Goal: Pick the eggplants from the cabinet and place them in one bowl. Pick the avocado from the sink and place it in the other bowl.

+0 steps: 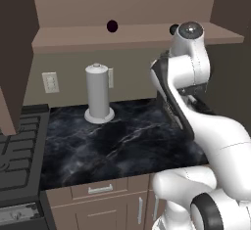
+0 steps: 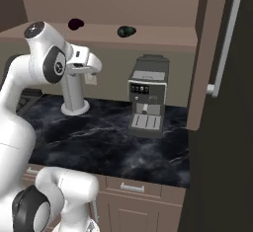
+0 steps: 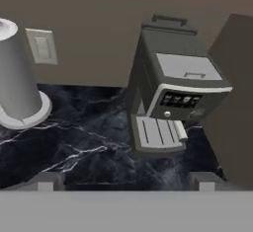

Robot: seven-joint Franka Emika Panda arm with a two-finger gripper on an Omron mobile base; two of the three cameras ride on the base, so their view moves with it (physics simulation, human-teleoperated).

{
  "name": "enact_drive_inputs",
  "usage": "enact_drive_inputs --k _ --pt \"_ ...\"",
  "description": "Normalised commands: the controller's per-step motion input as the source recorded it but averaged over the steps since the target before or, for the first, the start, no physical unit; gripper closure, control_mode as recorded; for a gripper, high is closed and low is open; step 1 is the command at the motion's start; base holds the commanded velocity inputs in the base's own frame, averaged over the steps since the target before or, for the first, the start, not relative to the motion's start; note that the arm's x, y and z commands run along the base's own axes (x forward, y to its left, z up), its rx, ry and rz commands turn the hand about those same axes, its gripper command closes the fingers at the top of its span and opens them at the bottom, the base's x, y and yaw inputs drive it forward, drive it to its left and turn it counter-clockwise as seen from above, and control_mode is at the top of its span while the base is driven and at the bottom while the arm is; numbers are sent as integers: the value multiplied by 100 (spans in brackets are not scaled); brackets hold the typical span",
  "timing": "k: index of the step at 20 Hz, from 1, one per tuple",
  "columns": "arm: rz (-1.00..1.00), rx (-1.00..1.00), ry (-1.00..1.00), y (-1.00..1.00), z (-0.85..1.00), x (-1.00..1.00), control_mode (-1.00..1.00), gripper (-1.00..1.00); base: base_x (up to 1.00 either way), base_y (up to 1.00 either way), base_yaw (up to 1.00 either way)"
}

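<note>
Black marble counter (image 1: 127, 136), left base view's paper-towel holder (image 1: 98, 94) left of coffee machine (image 2: 147, 97), right base view adding two eggplants (image 2: 75, 23) (image 2: 126, 30) on shelf above it, gripper (image 3: 126, 180) jaws apart, empty.

— What sort of place is this?

— A home kitchen, a rendered one. A dark marble counter (image 1: 122, 141) runs along a beige wall, with brown drawers (image 1: 100, 189) beneath it.

— What else shows it?

— A stove (image 1: 17, 155) sits at the counter's left end. A grey coffee machine (image 2: 147, 97) stands on the counter, and near it a tall grey canister (image 1: 98, 93). A wall socket (image 1: 50, 82) is set behind. Above, an open cabinet shelf (image 2: 148, 36) holds two dark vegetables (image 2: 75, 23), and its door (image 2: 217, 53) hangs open.
</note>
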Motion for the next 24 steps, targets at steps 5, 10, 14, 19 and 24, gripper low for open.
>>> enact_drive_inputs --k 5,10,14,19,24 --pt "-13 -4 -27 -29 78 -14 -100 -100 0 0 0" --pt "-7 4 -19 -40 86 -19 -100 -100 0 0 0" --pt "0 6 -7 -16 77 -1 -100 -100 0 0 0" --pt "0 1 -1 -2 26 7 -100 -100 0 0 0" --pt "0 2 -9 0 -14 21 -100 -100 0 0 0"
